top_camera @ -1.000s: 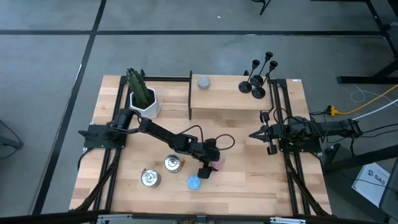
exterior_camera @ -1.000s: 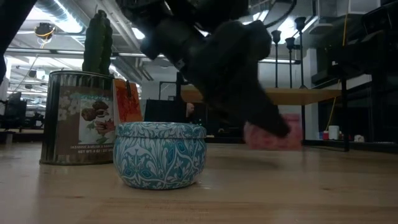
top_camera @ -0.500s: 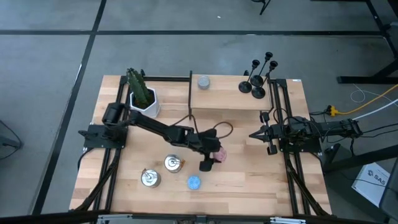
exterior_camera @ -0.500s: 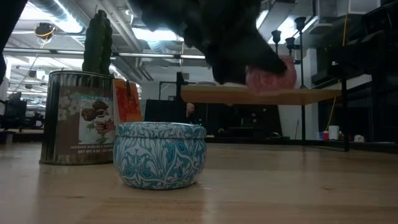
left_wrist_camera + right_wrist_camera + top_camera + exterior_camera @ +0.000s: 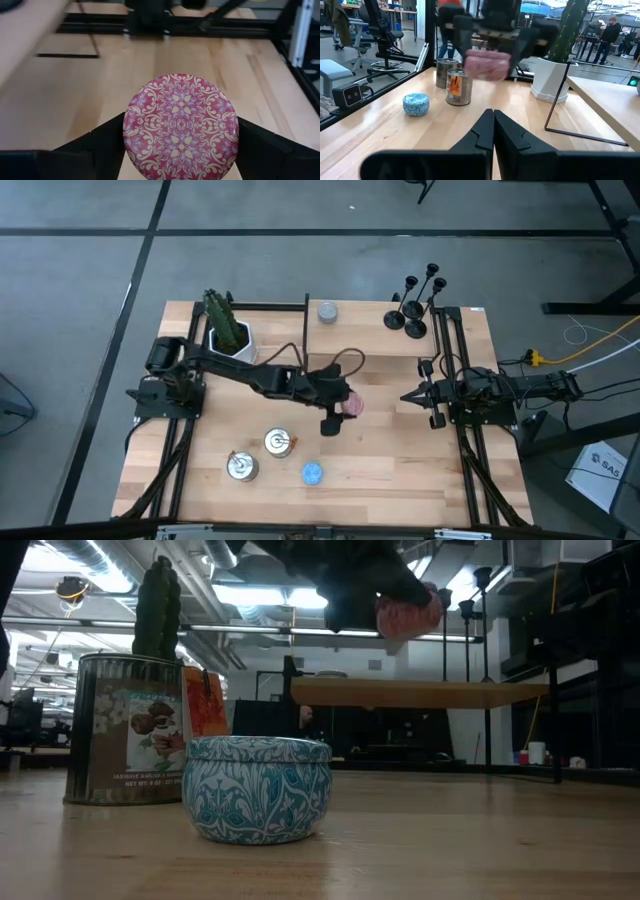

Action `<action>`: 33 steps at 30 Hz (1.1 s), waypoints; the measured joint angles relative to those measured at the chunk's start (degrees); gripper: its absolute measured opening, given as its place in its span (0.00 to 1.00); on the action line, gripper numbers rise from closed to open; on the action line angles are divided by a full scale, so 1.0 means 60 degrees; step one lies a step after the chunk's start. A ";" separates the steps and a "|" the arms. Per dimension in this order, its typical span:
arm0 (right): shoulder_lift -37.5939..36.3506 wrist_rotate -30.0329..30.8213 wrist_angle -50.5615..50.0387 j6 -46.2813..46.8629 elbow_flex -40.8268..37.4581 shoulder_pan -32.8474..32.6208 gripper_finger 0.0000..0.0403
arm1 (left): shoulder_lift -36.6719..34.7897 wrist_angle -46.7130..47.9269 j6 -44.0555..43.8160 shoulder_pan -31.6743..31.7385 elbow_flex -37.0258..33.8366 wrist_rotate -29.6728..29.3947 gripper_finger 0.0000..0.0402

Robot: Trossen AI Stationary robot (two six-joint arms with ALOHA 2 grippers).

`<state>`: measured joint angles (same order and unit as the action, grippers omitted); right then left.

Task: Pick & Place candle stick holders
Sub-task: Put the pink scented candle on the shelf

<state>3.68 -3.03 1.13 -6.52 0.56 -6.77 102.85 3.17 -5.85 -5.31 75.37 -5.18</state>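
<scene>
Your left gripper [image 5: 340, 408] clamped on pink candle tin [image 5: 181, 124], held in air over mid-table, clear of blue tin [image 5: 258, 802] below so nothing gets knocked. Right gripper [image 5: 420, 396] parked at right table edge, fingers pressed together, empty. Candle stick holders [image 5: 413, 304] stand untouched, clustered on raised shelf [image 5: 360, 342] at far right corner, well apart from both grippers

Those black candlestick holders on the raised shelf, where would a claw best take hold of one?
Probably by the thin upright stem of a candle stick holder, pinching from the side just below the small cup. The flat round base looks too low and wide to clamp. They stand close together, so the outermost is easiest. The right gripper is nearest.
</scene>
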 joint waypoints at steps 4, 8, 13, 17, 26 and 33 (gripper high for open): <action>0.0000 -0.0003 0.0000 0.0000 0.0000 -0.0003 0.03 | -0.0426 0.0089 -0.0148 0.0336 0.0000 -0.0212 0.73; 0.0000 -0.0006 0.0003 0.0003 0.0000 -0.0003 0.03 | -0.0734 0.0163 -0.0182 0.0759 0.0000 -0.0228 0.73; 0.0000 -0.0003 0.0000 0.0003 0.0000 0.0000 0.03 | -0.0967 0.0139 -0.0401 0.1351 0.0003 -0.0220 0.73; 0.0000 -0.0003 0.0000 0.0003 0.0000 0.0000 0.03 | -0.0949 0.0530 -0.0401 0.1831 0.0337 -0.0002 0.73; 0.0000 -0.0007 0.0000 0.0003 0.0000 -0.0001 0.03 | -0.0860 0.1343 -0.0090 0.2780 0.1494 0.0129 0.73; 0.0000 -0.0010 0.0000 0.0003 0.0000 -0.0003 0.03 | -0.0856 0.1517 0.0097 0.3284 0.1883 0.0213 0.73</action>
<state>3.68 -3.09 1.13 -6.50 0.56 -6.79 97.71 12.27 -5.26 14.39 86.67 -3.90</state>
